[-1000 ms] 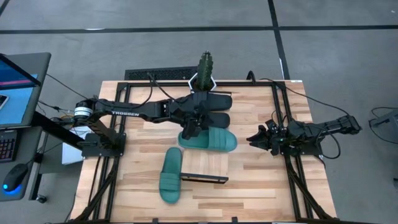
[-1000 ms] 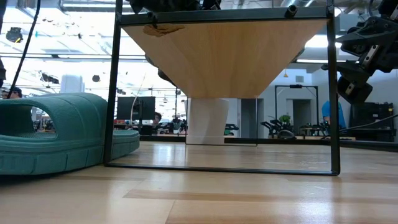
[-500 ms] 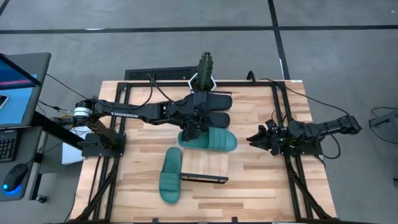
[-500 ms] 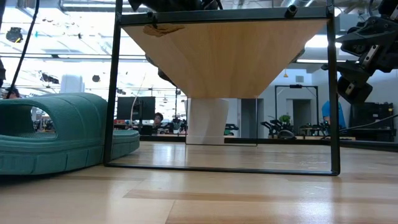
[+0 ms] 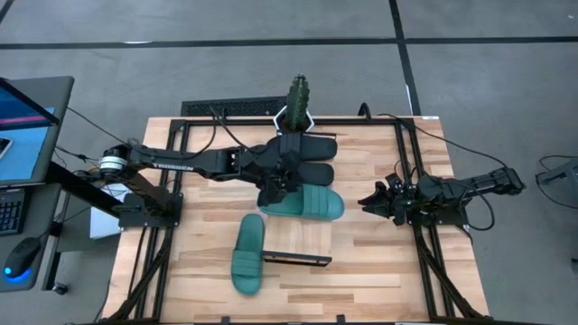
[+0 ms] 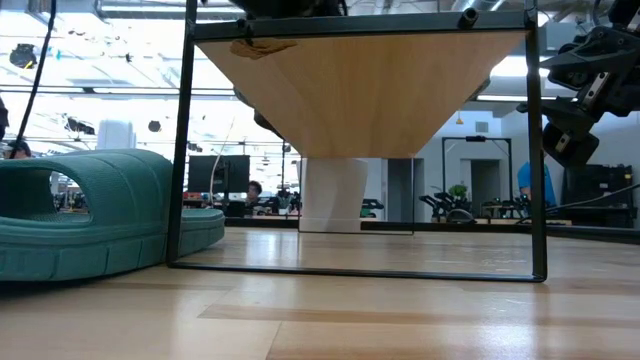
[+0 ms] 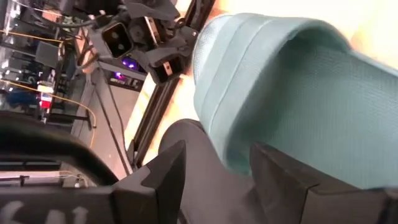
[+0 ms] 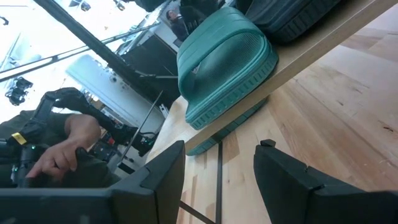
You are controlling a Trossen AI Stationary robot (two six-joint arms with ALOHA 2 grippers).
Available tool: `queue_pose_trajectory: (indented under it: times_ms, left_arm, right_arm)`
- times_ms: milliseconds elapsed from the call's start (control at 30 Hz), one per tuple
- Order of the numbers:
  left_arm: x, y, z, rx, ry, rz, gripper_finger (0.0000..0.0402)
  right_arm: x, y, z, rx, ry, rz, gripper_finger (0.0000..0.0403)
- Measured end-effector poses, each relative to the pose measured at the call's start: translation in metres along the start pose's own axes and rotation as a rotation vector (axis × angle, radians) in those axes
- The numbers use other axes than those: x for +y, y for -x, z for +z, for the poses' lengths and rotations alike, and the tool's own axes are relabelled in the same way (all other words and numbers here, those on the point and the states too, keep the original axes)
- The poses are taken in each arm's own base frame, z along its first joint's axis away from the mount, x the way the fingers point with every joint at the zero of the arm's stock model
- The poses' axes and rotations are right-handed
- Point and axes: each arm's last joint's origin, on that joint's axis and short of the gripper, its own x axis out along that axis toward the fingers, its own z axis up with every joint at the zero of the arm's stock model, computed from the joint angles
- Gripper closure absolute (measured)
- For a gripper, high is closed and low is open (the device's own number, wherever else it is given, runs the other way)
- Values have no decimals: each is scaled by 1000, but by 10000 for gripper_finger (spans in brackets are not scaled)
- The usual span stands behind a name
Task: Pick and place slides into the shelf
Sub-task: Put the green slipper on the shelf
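Note:
A teal slide [image 5: 307,200] lies across the raised light-wood shelf [image 5: 298,236], sole down, with one end overhanging the plank's edge [image 8: 224,62]. Two black slides [image 5: 312,149] [image 5: 313,171] lie on the shelf just beyond it. Another teal slide [image 5: 247,255] rests on the tabletop left of the shelf's near end [image 6: 90,210]. My left gripper [image 5: 274,188] is open at the left end of the shelved teal slide [image 7: 298,93]. My right gripper [image 5: 368,200] waits open at the table's right side, with nothing between its fingers [image 8: 217,174]. My left gripper stands open at the shelved teal slide's left end [image 7: 249,124], slanting down from the table's left. Whether a finger touches the slide cannot be told. The slide lies flat on the shelf.
The shelf's black metal frame posts [image 6: 180,140] stand on the tabletop, and its underside [image 6: 360,90] spans above the table. A potted plant [image 5: 298,97] stands at the far edge. A person's hand [image 8: 68,140] shows beyond the table.
My left arm has drawn back a little toward the table's left edge and slightly up, its fingers staying open. The teal slide on the shelf has kept its place.

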Motion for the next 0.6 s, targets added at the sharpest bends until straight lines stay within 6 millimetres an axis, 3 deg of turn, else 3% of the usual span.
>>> queue_pose_trajectory:
  times_ms: [367,600]
  left_arm:
    - [-15,35,-6,160,124,-190,235]
    - [-32,78,-3,233,328,-382,235]
  right_arm:
    - [0,0,0,0,0,0,225]
    - [0,0,0,0,0,0,225]
